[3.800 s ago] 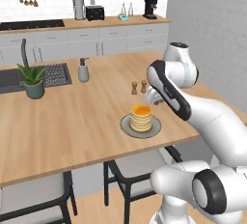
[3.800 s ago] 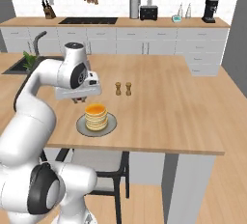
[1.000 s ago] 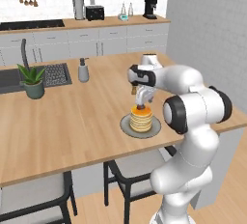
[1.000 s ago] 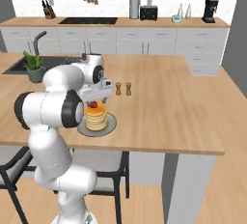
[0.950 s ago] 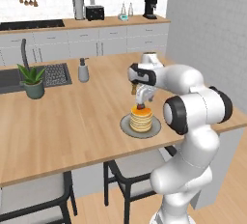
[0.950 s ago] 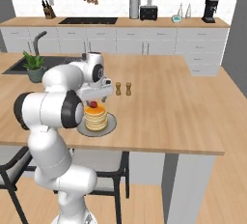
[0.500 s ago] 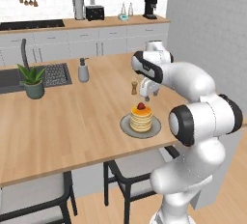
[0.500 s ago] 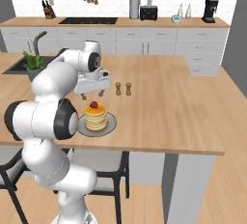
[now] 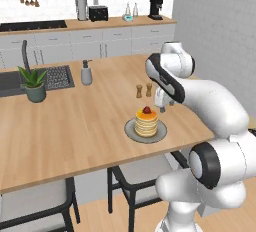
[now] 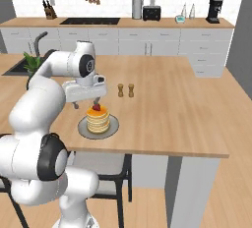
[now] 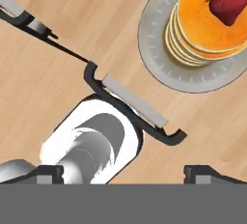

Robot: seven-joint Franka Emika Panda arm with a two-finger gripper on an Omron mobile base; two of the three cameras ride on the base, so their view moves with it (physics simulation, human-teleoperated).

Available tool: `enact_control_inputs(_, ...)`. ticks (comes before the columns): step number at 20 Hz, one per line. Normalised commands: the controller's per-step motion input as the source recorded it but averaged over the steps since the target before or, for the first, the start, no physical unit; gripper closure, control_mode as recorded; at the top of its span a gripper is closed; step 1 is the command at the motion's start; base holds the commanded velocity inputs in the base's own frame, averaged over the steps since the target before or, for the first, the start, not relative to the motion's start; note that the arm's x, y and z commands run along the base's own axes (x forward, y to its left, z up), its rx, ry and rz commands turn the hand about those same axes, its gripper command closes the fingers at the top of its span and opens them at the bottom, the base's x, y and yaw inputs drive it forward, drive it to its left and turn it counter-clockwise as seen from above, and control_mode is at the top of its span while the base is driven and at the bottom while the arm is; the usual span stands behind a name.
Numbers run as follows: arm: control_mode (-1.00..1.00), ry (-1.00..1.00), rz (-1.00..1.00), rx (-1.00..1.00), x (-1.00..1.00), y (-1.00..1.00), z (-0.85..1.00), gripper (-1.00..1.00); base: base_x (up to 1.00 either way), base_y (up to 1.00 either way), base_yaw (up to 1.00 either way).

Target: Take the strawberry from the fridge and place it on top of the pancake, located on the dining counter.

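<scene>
The strawberry (image 9: 146,110) (image 10: 97,107) (image 11: 226,3) lies free on top of the pancake (image 9: 146,123) (image 10: 98,120) (image 11: 207,32). The stack rests on a grey plate (image 9: 131,132) (image 10: 83,130) (image 11: 157,49) on the wooden dining counter (image 9: 70,126) (image 10: 172,114) (image 11: 43,73). My gripper (image 9: 164,105) (image 10: 87,103) (image 11: 125,174) hangs open and empty above the counter's near edge, raised and drawn back from the stack toward my side. The fridge is out of view.
Salt and pepper shakers (image 9: 143,90) (image 10: 124,90) stand just behind the plate. A potted plant (image 9: 34,83) and a soap dispenser (image 9: 86,73) sit by the sink at left. Dark-framed chairs (image 9: 142,168) (image 10: 101,165) (image 11: 130,103) are tucked under the near edge.
The gripper, low over the stack with the strawberry a second ago, has opened, left the berry on the pancake and lifted away toward the near edge.
</scene>
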Motion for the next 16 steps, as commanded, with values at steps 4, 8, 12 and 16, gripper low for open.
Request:
enact_control_inputs(4,-1.00,-0.06,0.00,0.00,-0.70,0.00,0.24,-1.00,0.00,0.00,0.00)
enact_control_inputs(8,-1.00,-0.16,0.00,0.00,-0.05,-0.03,0.41,-1.00,0.00,0.00,0.00)
enact_control_inputs(12,-1.00,-0.30,0.00,0.00,0.00,0.00,0.29,-1.00,0.00,0.00,0.00)
enact_control_inputs(16,-1.00,-0.29,0.00,0.03,0.00,0.00,0.25,-1.00,0.00,0.00,0.00)
